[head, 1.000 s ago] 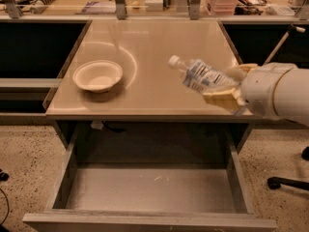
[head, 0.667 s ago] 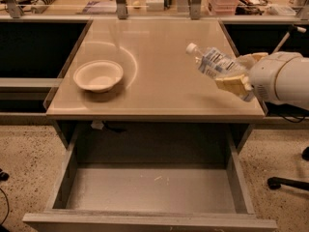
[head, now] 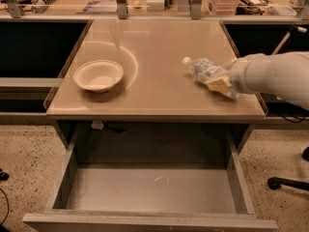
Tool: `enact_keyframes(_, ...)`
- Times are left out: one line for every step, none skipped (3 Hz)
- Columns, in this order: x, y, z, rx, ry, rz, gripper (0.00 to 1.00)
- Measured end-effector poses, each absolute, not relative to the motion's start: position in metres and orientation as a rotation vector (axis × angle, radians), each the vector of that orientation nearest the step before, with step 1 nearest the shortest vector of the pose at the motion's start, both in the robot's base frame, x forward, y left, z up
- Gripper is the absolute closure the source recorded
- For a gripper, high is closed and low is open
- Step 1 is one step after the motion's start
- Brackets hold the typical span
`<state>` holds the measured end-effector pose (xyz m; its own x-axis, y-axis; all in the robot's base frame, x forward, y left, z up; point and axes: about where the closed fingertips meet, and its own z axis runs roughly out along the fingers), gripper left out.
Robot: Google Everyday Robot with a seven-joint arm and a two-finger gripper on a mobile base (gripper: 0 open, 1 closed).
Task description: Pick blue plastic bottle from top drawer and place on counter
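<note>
The blue plastic bottle (head: 203, 69) lies tilted, white cap to the left, low over the right part of the glossy beige counter (head: 159, 47); I cannot tell if it touches the surface. My gripper (head: 218, 82) comes in from the right on a thick white arm and is shut on the bottle's lower half with its yellowish fingers (head: 217, 85). The top drawer (head: 149, 190) stands pulled out below the counter, its grey floor bare.
A white bowl (head: 98, 75) sits on the left of the counter. Dark side shelves flank it. Clutter and metal posts (head: 120, 1) line the far edge. A chair base (head: 285, 181) stands on the speckled floor at right.
My gripper has carried the bottle a little to the right, then lowered it toward the counter's right side. The bowl and drawer have not moved.
</note>
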<state>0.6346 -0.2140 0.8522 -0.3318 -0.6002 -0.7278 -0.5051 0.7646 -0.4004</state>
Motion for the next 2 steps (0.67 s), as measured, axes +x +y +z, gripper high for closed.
enact_keyframes(0.66,-0.1778,0.8358,-0.916,2.0,-0.095,1.0)
enact_keyframes(0.66,-0.1778,0.8384,-0.916,2.0,-0.095,0.81)
